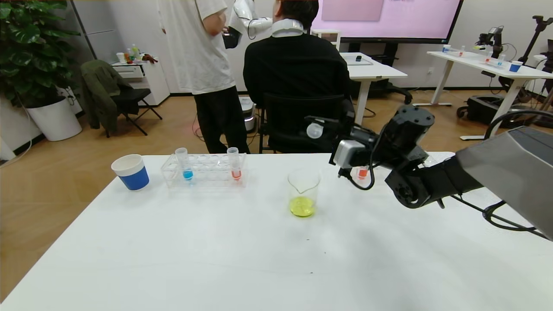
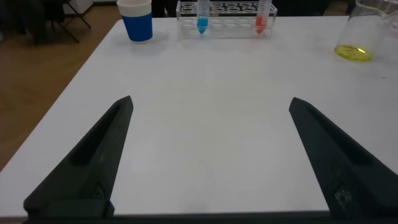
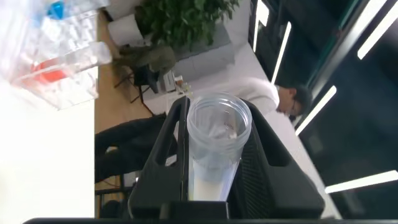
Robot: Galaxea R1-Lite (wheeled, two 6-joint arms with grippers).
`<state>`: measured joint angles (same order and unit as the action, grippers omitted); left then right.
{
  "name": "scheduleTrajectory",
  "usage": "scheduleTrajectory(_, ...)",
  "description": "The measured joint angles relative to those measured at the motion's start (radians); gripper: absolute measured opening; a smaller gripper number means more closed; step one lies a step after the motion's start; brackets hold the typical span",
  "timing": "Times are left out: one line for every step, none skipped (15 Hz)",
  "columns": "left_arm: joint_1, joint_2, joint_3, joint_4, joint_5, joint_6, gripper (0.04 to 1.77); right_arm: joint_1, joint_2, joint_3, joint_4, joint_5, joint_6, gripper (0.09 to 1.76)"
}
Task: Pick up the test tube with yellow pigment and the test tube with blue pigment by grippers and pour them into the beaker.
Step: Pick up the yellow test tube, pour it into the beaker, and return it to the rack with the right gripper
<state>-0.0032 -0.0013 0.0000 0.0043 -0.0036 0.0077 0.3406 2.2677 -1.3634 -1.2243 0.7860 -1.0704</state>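
Note:
My right gripper (image 1: 318, 124) is shut on a clear test tube (image 1: 314, 130), held on its side in the air, above and just right of the beaker. No yellow liquid shows in this tube. In the right wrist view the gripper (image 3: 214, 115) clamps the tube (image 3: 217, 134) between both fingers. The beaker (image 1: 303, 190) stands mid-table with yellow liquid in its bottom. The test tube with blue pigment (image 1: 186, 166) stands upright in a clear rack (image 1: 207, 172) at the back left. My left gripper (image 2: 211, 102) is open and empty, low over the table's near part.
An orange-red tube (image 1: 234, 166) stands in the same rack. A second orange-red tube (image 1: 363, 172) shows behind my right wrist. A blue-and-white paper cup (image 1: 131, 172) stands left of the rack. Two people are beyond the table's far edge.

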Motion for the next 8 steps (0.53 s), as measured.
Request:
scheduleTrajectory(0.0,0.0,0.0,0.0,0.0,0.0,1.75,-0.006,-0.024,-0.003,-0.005,-0.038,0.085,0.5)
scheduleTrajectory(0.0,0.0,0.0,0.0,0.0,0.0,1.75,-0.012,-0.049,-0.003,-0.007,-0.098,0.155,0.5)
scheduleTrajectory(0.0,0.0,0.0,0.0,0.0,0.0,1.75,-0.014,-0.076,0.01,-0.008,-0.174,0.236,0.5)
scheduleTrajectory(0.0,0.0,0.0,0.0,0.0,0.0,1.75,-0.013,-0.109,0.035,-0.007,-0.257,0.339,0.5)
scheduleTrajectory(0.0,0.0,0.0,0.0,0.0,0.0,1.75,-0.011,-0.142,0.068,-0.004,-0.343,0.444,0.5)
scheduleTrajectory(0.0,0.0,0.0,0.0,0.0,0.0,1.75,-0.007,-0.176,0.107,0.003,-0.421,0.539,0.5)
scheduleTrajectory(0.0,0.0,0.0,0.0,0.0,0.0,1.75,-0.003,-0.211,0.158,0.022,-0.479,0.614,0.5)
scheduleTrajectory(0.0,0.0,0.0,0.0,0.0,0.0,1.75,0.004,-0.245,0.209,0.047,-0.519,0.68,0.5)
